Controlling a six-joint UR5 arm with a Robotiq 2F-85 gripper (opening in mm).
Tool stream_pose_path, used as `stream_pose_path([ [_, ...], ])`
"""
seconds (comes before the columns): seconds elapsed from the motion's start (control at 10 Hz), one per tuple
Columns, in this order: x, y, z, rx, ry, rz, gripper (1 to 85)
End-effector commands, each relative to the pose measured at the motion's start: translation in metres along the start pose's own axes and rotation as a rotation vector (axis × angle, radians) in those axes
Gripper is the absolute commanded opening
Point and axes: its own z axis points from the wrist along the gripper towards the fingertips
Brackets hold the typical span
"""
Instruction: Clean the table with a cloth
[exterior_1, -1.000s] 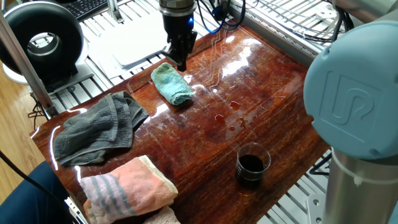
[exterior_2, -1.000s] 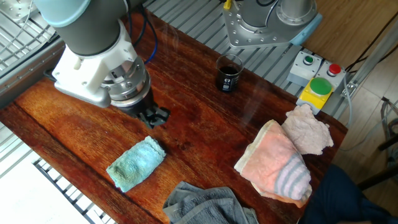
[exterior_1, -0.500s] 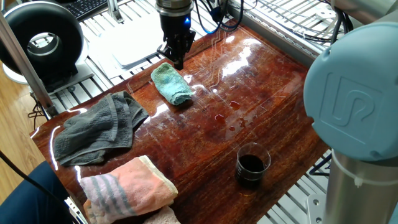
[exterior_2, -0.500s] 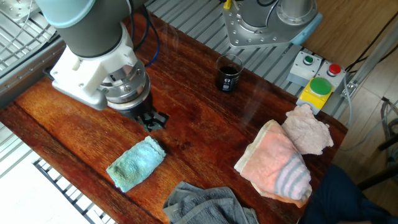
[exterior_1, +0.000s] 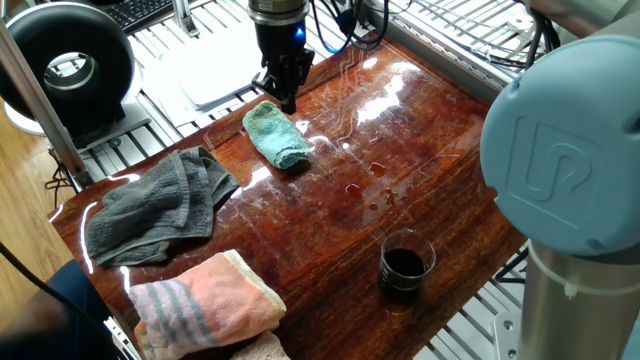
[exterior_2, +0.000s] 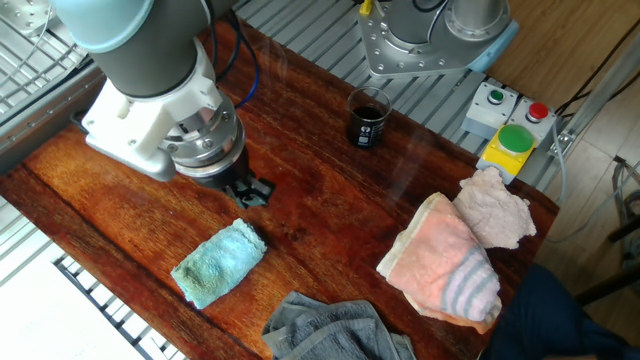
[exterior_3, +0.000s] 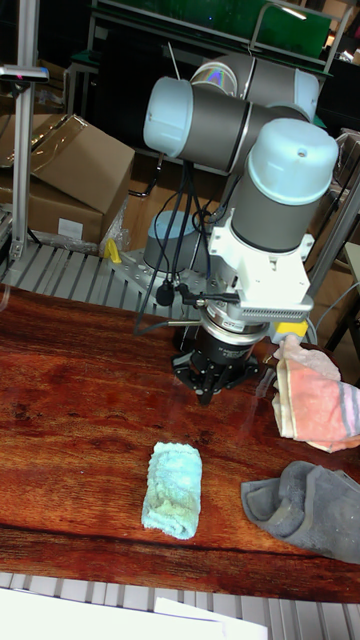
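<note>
The teal cloth lies folded and free on the reddish-brown table, toward its far-left part; it also shows as the cloth and the cloth. My gripper points down just past the cloth's far end, well above the wood and not touching the cloth. Its fingers look pressed together with nothing between them. The other views place the gripper and gripper clear of the cloth. A few wet drops glisten mid-table.
A dark grey towel and a pink striped towel lie at the near-left end. A glass of dark liquid stands near the front edge. A white board lies beyond the table, and a button box sits at one corner.
The gripper has hardly moved. The cloth and towels have not moved.
</note>
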Motion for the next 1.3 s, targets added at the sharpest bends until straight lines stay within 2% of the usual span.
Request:
stream_pose_path([
  [0.0, 0.001, 0.003, -0.002, -0.012, 0.004, -0.008, 43.7],
  [0.1, -0.003, 0.002, 0.0, 0.0, 0.001, 0.057, 5.3],
  [0.2, -0.008, 0.004, -0.001, -0.008, -0.016, 0.07, 1.3],
  [0.5, -0.015, 0.003, -0.002, -0.003, -0.043, 0.061, 1.3],
  [0.6, -0.011, 0.001, -0.002, 0.007, -0.03, 0.049, 1.3],
  [0.8, -0.009, 0.004, -0.002, -0.004, -0.021, -0.008, 29.7],
  [0.9, -0.012, 0.003, -0.002, 0.001, -0.032, -0.024, 30.7],
  [1.2, -0.014, 0.001, -0.003, 0.001, -0.037, -0.029, 26.0],
])
